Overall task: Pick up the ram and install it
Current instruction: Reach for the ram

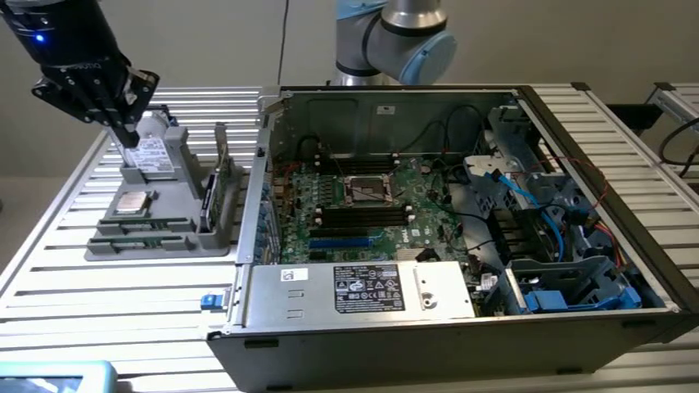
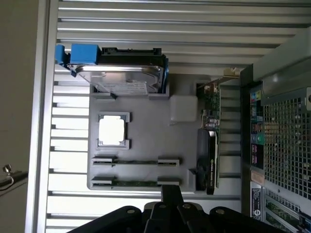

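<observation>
The ram [image 2: 133,183] is a narrow green stick lying in the outermost slot of the grey parts tray [image 2: 150,141]. In the exterior view, the ram [image 1: 140,242] is at the tray's near end. My gripper [image 1: 123,137] hangs high over the tray's [image 1: 164,246] near half, closer to the ram than to the hard drive. Its dark fingers [image 2: 170,191] are pressed together, shut on nothing, and sit just past the ram's slot in the wrist view. A parallel slot [image 2: 136,161] holds another thin strip.
The tray also carries a silver hard drive [image 2: 121,73] with a blue bracket, a CPU [image 2: 112,130] and an upright green expansion card [image 2: 210,145]. The open computer case [image 1: 459,327] with its motherboard [image 1: 361,205] stands at the exterior view's right of the tray.
</observation>
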Controlling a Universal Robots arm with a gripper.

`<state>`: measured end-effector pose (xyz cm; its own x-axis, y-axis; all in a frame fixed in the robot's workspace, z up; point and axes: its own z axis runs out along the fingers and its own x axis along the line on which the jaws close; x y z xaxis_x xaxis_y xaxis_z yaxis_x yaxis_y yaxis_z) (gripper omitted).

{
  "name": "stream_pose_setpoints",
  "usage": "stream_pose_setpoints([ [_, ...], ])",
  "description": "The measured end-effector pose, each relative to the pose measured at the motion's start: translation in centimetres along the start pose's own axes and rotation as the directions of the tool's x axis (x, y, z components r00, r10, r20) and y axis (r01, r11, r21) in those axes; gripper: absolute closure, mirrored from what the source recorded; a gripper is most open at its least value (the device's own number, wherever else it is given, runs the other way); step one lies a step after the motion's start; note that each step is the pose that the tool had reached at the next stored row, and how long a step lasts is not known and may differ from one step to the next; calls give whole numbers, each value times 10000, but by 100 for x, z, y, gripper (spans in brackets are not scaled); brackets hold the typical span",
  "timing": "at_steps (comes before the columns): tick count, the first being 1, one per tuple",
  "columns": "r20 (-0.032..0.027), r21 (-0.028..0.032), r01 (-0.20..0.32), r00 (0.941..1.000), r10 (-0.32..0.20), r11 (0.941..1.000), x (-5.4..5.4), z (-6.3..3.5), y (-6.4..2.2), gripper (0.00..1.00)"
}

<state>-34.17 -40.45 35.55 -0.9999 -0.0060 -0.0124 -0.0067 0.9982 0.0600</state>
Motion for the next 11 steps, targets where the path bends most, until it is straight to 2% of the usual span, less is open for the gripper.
stream_pose_setpoints([
  [6, -25, 9, 83, 10000, -83, 10000, 72, 59, -12, 89],
  [9, -29, 60, 130, 9999, -129, 9999, 105, 85, -14, 89],
  [11, -31, 133, 160, 9999, -159, 9998, 129, 100, -14, 89],
])
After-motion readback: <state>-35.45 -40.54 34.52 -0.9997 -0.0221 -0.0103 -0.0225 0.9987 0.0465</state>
